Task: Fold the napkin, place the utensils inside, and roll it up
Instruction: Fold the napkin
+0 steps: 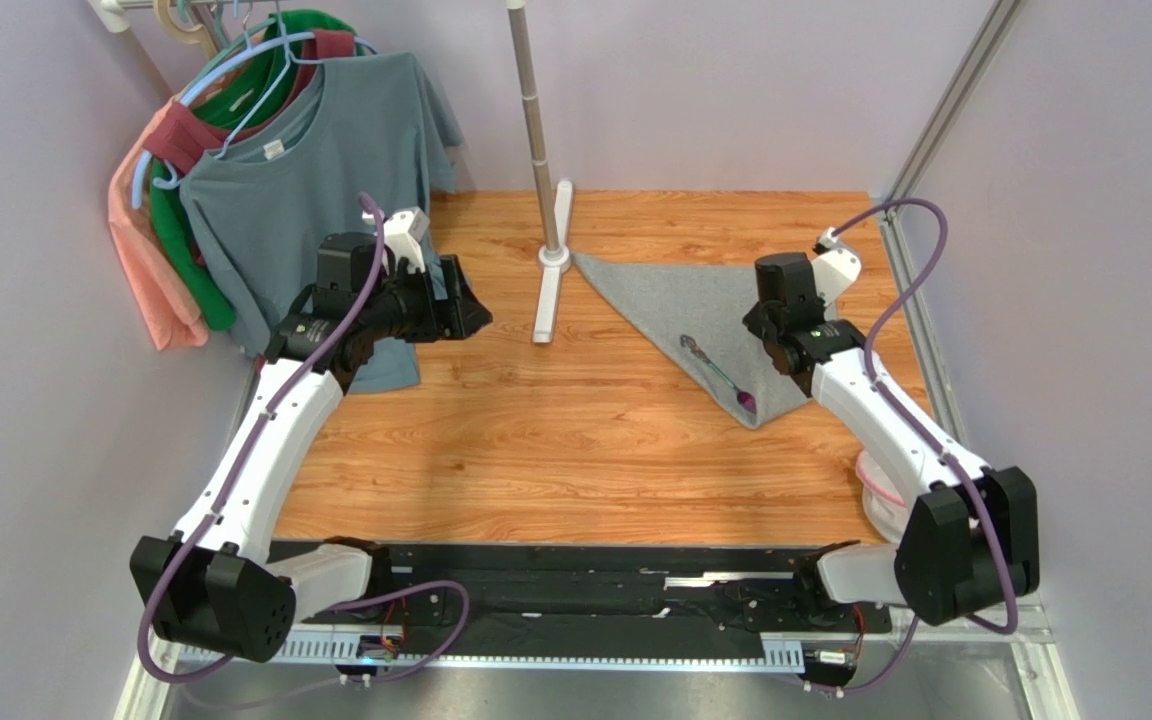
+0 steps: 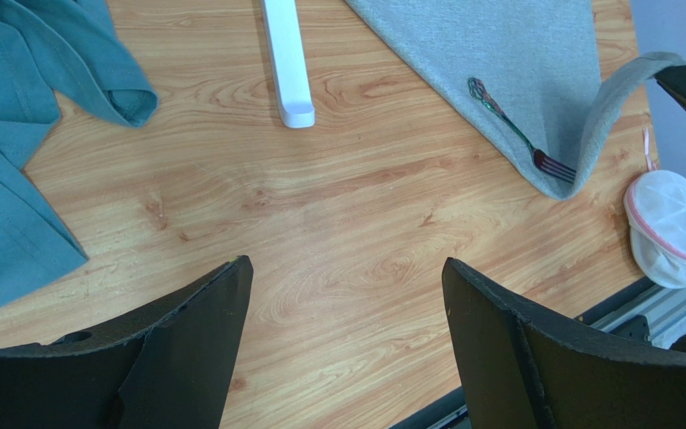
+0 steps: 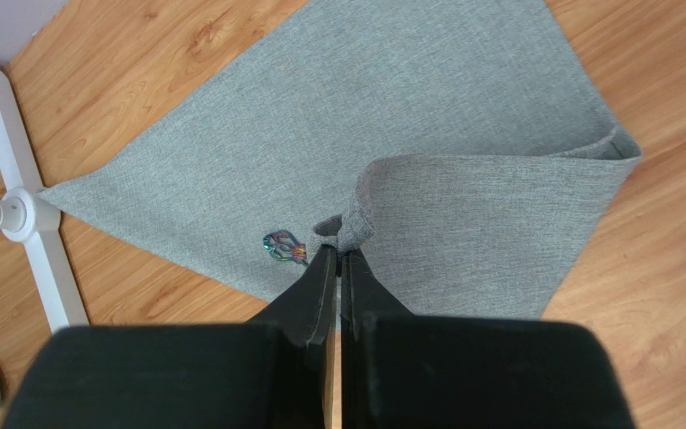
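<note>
1. napkin point(image 3: 364, 107), right of stand point(image 1: 554, 270): plain mid-grey, no pattern, fine weave.
2. fork point(image 2: 515, 128), right of stand, on napkin: dark metal, handle end iridescent green/purple.
3. table point(image 1: 537, 435): orange-brown w/ wood grain.
4. stand: white base, silver-grey pole.
5. left of stand: blue-grey T-shirt point(image 1: 312, 165), green shirt point(image 1: 184, 240), salmon-pink shirt point(image 1: 139, 270), dark red shirt point(image 1: 184, 135); all plain.
6. round soft item point(image 2: 673, 228), far right of stand: white w/ pink rim.
7. left gripper point(image 2: 347, 264) & right gripper point(image 3: 338, 255): black.
</note>
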Available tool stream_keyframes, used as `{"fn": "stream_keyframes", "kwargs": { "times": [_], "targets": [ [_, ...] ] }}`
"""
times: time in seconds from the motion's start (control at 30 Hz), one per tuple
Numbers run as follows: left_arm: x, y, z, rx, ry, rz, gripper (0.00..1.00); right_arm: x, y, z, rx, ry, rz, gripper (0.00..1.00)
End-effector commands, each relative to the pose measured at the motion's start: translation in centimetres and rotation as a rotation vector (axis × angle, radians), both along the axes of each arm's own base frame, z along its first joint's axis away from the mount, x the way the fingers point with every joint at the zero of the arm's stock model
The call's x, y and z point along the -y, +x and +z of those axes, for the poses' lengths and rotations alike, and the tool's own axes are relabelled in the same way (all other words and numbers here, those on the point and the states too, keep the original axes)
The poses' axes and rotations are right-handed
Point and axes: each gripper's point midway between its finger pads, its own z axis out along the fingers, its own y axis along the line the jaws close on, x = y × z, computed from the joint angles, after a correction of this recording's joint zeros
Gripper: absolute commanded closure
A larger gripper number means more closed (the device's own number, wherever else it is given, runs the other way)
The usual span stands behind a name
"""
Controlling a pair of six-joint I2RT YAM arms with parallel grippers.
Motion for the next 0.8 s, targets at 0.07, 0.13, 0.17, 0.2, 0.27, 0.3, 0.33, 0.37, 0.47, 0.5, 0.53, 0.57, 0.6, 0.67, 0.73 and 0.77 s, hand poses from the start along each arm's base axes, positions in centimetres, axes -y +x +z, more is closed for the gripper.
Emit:
{"fn": "stream_keyframes", "kwargs": {
  "times": [0.07,0.13,0.17,0.2,0.27,0.3,0.33,0.37,0.47,0.5,0.53,0.57,0.6,0.67,0.73,0.77],
  "targets": [
    [0.0,0.4,0.6,0.028,-0.017,0.003,0.13,-3.0,4.3,3.3,0.13,0.018,0.043,1.0],
    [0.0,0.5,0.6,0.029,-0.016,0.004,0.13,-3.9,4.8,3.4,0.137,0.022,0.058,1.0],
    [0.0,0.5,0.5,0.026,-0.015,0.004,0.13,-4.2,5.0,2.8,0.125,0.021,0.069,1.0],
    [0.0,0.5,0.5,0.026,-0.017,0.004,0.13,-4.8,5.2,2.7,0.126,0.024,0.082,1.0],
    [0.0,0.5,0.5,0.025,-0.017,0.004,0.13,-5.6,5.7,1.9,0.109,0.022,0.095,1.0],
    [0.0,0.5,0.5,0.026,-0.017,0.004,0.13,-6.0,5.7,1.7,0.103,0.021,0.104,1.0],
    [0.0,0.6,0.5,0.026,-0.017,0.004,0.13,-6.2,5.9,1.3,0.095,0.02,0.11,1.0],
    [0.0,0.5,0.4,0.025,-0.017,0.004,0.13,-6.5,6.1,0.8,0.082,0.016,0.115,1.0],
    [0.0,0.6,0.3,0.022,-0.016,0.004,0.13,-7.0,6.5,0.0,0.066,-0.001,0.126,1.0],
    [0.0,0.6,0.3,0.022,-0.016,0.004,0.13,-7.4,6.6,-0.8,0.047,-0.01,0.136,1.0],
    [0.0,0.6,0.3,0.02,-0.017,0.003,0.13,-7.5,6.7,-1.0,0.041,-0.016,0.144,1.0],
    [0.0,0.6,0.3,0.02,-0.017,0.003,0.13,-7.8,6.8,-1.3,0.032,-0.019,0.153,1.0],
    [0.1,0.6,0.3,0.019,-0.018,0.003,0.13,-8.3,6.9,-2.0,0.016,-0.028,0.163,1.0],
    [0.1,0.6,0.1,0.014,-0.019,0.0,0.13,-8.5,7.1,-2.8,-0.001,-0.049,0.164,1.0],
    [0.2,0.6,0.2,0.015,-0.021,0.0,0.13,-9.0,7.3,-4.0,-0.029,-0.059,0.175,1.0],
    [0.1,0.6,0.1,0.014,-0.02,0.001,0.13,-9.3,7.4,-4.4,-0.038,-0.062,0.179,1.0]
  ]
}}
